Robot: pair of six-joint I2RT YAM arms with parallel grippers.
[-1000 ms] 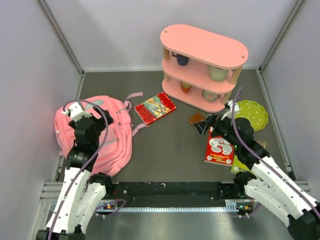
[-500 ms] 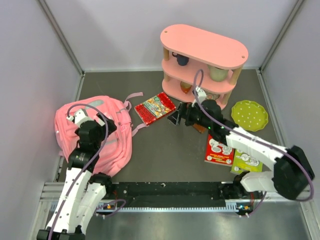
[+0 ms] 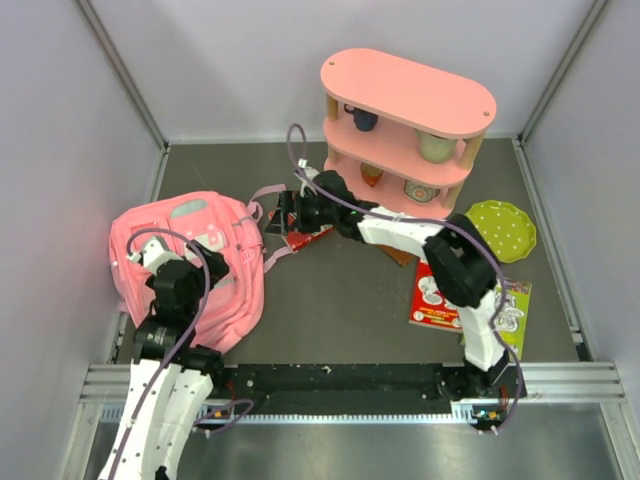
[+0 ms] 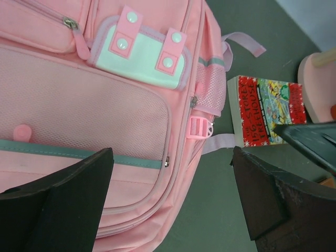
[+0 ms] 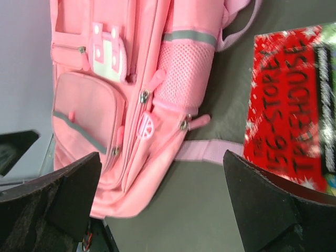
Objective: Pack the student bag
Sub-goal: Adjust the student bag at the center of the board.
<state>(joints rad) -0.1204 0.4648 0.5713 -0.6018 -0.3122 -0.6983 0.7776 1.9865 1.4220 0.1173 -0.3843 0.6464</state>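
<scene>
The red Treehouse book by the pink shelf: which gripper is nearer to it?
Right. The right gripper hovers open at the book, on its side facing the student bag. The left gripper is open over the bag, well short of the book.

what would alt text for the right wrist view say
A pink student bag lies on a dark table, front pockets and zips facing the camera, with a red book titled 156-Storey Treehouse at the frame's right edge. The open right gripper shows as dark fingers in both bottom corners.
</scene>
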